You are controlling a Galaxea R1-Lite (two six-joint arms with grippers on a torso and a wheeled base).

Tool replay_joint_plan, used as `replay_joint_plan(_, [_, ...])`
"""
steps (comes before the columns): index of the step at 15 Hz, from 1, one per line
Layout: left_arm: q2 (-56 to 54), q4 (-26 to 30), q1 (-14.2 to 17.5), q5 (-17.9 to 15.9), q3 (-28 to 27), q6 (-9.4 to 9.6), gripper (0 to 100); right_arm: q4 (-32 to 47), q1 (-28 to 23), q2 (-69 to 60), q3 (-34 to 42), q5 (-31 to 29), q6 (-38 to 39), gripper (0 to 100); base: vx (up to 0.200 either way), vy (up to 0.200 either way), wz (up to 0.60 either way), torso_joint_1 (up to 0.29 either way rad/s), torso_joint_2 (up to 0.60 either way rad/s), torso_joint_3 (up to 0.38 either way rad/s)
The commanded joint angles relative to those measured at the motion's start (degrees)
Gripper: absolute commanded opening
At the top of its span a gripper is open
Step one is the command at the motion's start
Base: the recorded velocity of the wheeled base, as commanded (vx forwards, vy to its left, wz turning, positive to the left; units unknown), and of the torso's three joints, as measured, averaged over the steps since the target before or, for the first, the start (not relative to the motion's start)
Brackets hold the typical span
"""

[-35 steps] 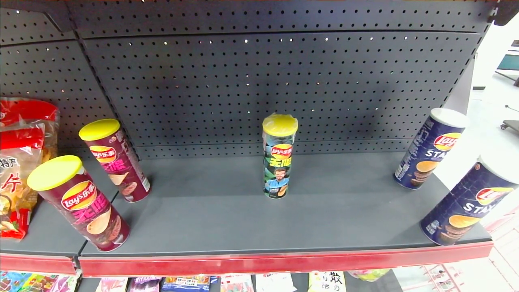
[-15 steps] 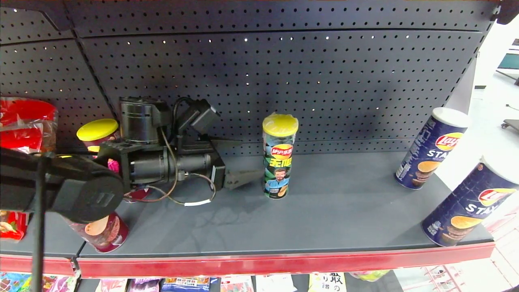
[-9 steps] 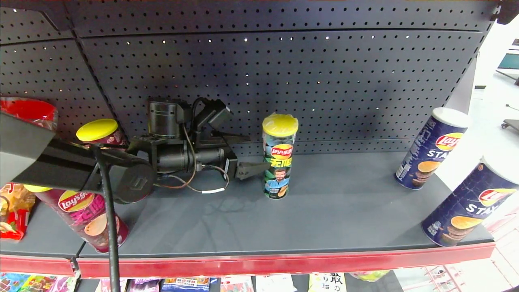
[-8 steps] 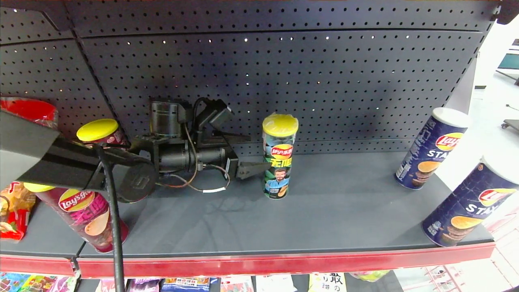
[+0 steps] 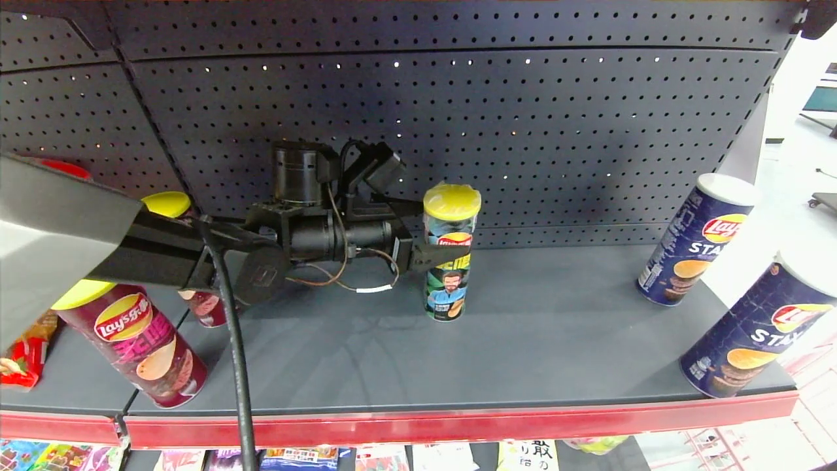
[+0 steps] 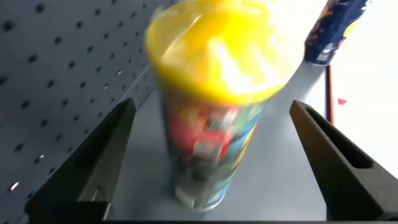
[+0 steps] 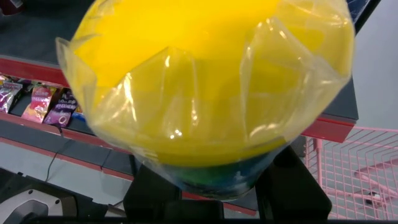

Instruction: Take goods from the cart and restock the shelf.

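Observation:
A green chip can with a yellow lid (image 5: 450,261) stands upright mid-shelf, close to the pegboard. My left gripper (image 5: 444,230) comes in from the left at the can's upper half and is open, one finger in front of it and one behind. The left wrist view shows that can (image 6: 211,112) between the two spread fingers (image 6: 102,162), with gaps on both sides. My right gripper (image 7: 217,193) is shut on another yellow-lidded can (image 7: 211,81) wrapped in clear film, held over the lower shelves.
Two maroon cans (image 5: 134,340) stand at the shelf's left, two blue cans (image 5: 696,239) at its right end. The grey shelf (image 5: 536,347) has bare room either side of the green can. A pink cart (image 7: 367,180) stands beside the shelf unit.
My left arm came in from the left and moved right and slightly up, until its open fingers straddle the green can. The can has stayed in place.

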Motion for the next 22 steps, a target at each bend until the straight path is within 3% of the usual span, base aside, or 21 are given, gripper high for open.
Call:
replay_joint_plan(1, [1.91, -0.05, -0.44, -0.03, -2.61, 0.0, 100, 0.01, 0.13, 0.09, -0.08, 0.04, -0.02, 0, 0.0, 0.0, 0.0, 0.0, 0.0, 0.0])
replay_joint_plan(4, [4.72, -0.13, -0.44, -0.9, -6.39, 0.0, 100, 0.01, 0.13, 0.09, -0.25, 0.04, -0.02, 0, 0.0, 0.0, 0.0, 0.0, 0.0, 0.0])
replay_joint_plan(16, [8.59, -0.49, -2.19, -3.28, -9.55, 0.0, 100, 0.01, 0.04, 0.09, -0.25, -0.14, 0.6, 0, 0.0, 0.0, 0.0, 0.0, 0.0, 0.0])
replay_joint_plan(17, [9.2, -0.75, -2.11, -3.28, -10.17, 0.17, 0, 0.01, 0.04, 0.09, -0.25, -0.32, 0.6, 0, 0.0, 0.0, 0.0, 0.0, 0.0, 0.0])
replay_joint_plan(22, [9.2, -0.57, -2.46, -3.72, -10.43, 0.0, 0, 0.01, 0.04, 0.09, -0.25, -0.32, 0.69, 0, 0.0, 0.0, 0.0, 0.0, 0.0, 0.0])
